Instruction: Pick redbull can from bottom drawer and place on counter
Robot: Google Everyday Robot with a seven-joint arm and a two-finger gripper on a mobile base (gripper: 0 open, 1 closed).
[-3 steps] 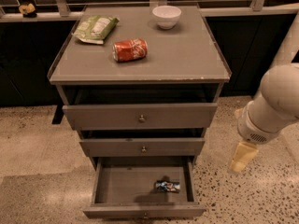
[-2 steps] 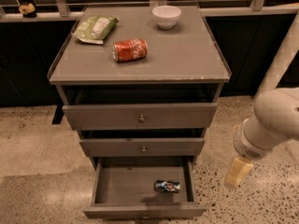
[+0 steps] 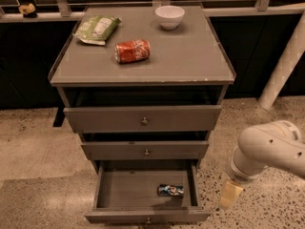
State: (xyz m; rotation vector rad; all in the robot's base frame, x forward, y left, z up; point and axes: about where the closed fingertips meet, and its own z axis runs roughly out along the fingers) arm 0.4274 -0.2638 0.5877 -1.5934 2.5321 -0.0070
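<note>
Down by the right side of the bottom drawer [image 3: 128, 191], over the speckled floor [image 3: 38, 147], hangs the hand [image 3: 230, 195], pointing downward at the end of the white arm [image 3: 271, 149]. Within the last second it has sunk steadily and drifted left. It went from roughly level with the middle drawer [image 3: 145, 150] to level with the open bottom one. It is now near that drawer's right wall but still outside it. Whether the hand is spread or pressed together I cannot tell; the can is not in it.

The redbull can [image 3: 170, 190] lies on its side on the drawer floor, toward the right wall, and has not moved across the 3 pictures. The 2 shallower drawers above stick out less far than the bottom one, so the can is open to reach from above.

By my reading, this is the approach and the pick itself has not begun. The hand would have to swing left across the drawer wall and come down on the can, which may roll when touched, being on its side.

Up on the table [image 3: 190, 56] sit an orange-red can [image 3: 132, 50] on its side, a white bowl [image 3: 169, 16] at the back and a green packet [image 3: 97, 28] at the back left. The front right part is bare for setting the can down.
</note>
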